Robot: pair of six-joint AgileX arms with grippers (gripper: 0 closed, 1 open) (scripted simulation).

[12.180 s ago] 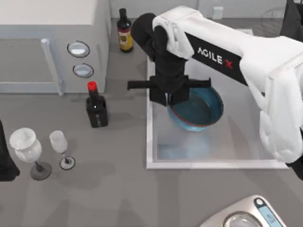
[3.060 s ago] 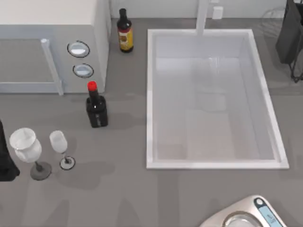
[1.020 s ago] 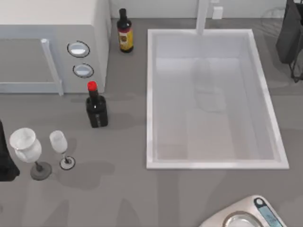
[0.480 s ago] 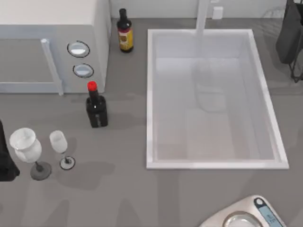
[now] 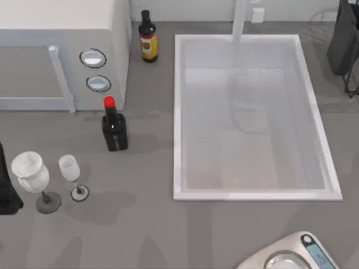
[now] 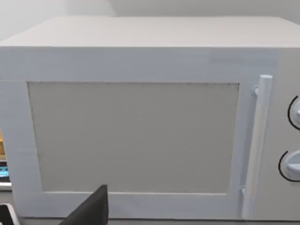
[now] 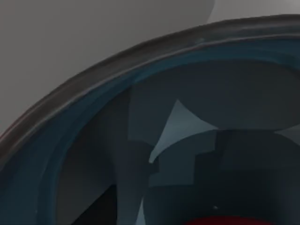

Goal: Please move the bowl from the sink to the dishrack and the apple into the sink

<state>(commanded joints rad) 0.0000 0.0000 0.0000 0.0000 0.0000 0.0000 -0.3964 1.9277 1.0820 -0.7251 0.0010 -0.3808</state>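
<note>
Up close, the right wrist camera faces the bowl [image 7: 93, 122]'s teal inside

A rendered kitchen counter: a white sink [image 5: 176, 117] with a faucet post [image 5: 240, 19] fills the right half of the top view, a white microwave [image 5: 59, 53] sits upper left, with sauce bottles [image 5: 114, 126], wine glasses [image 5: 33, 179] and a kitchen scale [image 5: 291, 255] on the grey worktop [image 5: 140, 224].
</note>
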